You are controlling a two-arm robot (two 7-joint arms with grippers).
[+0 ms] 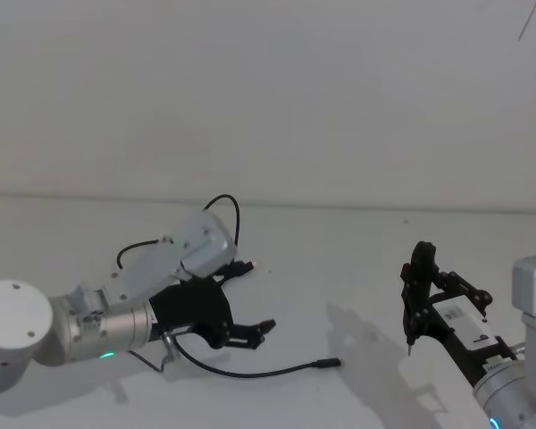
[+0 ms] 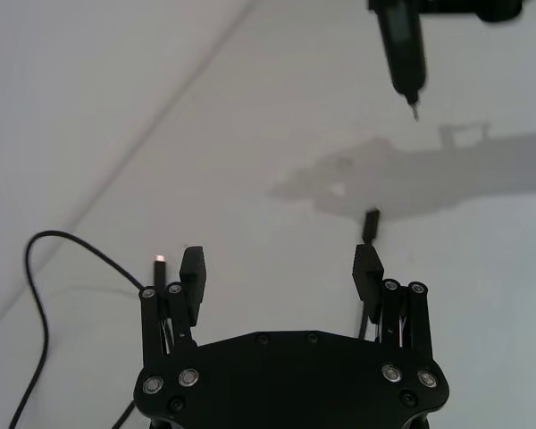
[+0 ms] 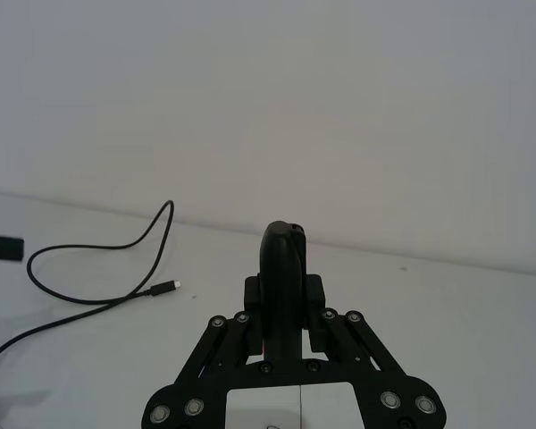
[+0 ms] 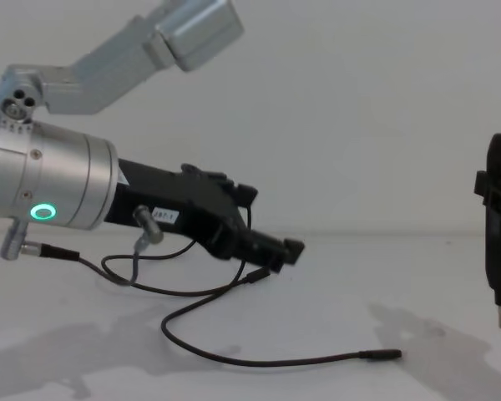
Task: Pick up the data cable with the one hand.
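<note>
Data cable point(image 4: 275, 362): light, limp, likely slippery, best pinched mid-run beneath left pincer point(image 2: 280, 268), jaws apart; right pincer point(image 3: 284, 299) aside, clamped on tool point(image 3: 283, 246).

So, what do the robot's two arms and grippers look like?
Both grippers are black, angular linkages with silver screws and a white label. The left gripper joins a fat silver cylinder with a green ring light and a short dark wire with silver plugs. The right gripper sits on a silver wrist.
</note>
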